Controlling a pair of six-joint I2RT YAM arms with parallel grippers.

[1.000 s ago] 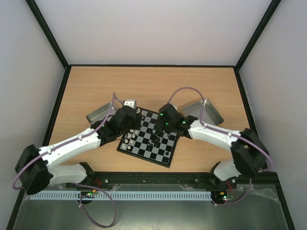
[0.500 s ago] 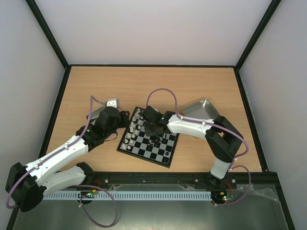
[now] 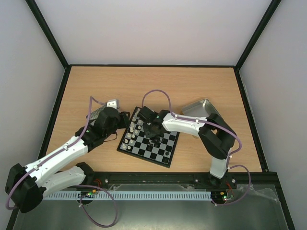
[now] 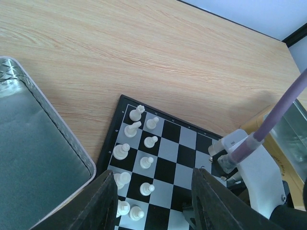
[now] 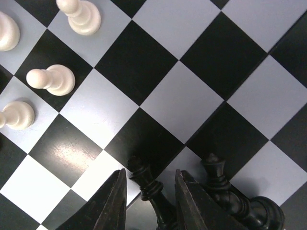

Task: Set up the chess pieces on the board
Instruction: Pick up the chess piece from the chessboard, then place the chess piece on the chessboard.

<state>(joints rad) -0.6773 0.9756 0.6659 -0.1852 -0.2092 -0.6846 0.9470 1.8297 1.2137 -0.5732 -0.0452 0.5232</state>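
Board: lies skewed on the wooden table, and my two arms reach to it from either side.
White pieces: stand in two files on the board's side nearest my left arm, each upright on its own square.
Black piece: lies on its side near the board's middle, between the fingers of my right gripper.
Second black piece: on the board just beside the first, outside one of those fingers.
Right gripper: low over the board's middle, jaws apart on either side of the black piece. A sliver of square shows on each side, so I am not pinching it.
Left gripper: hangs above the board's left edge, jaws spread wide, with white pieces showing between them.
Left tray: metal, just beside the board's left edge.
Right tray: metal, near the board's far right corner.
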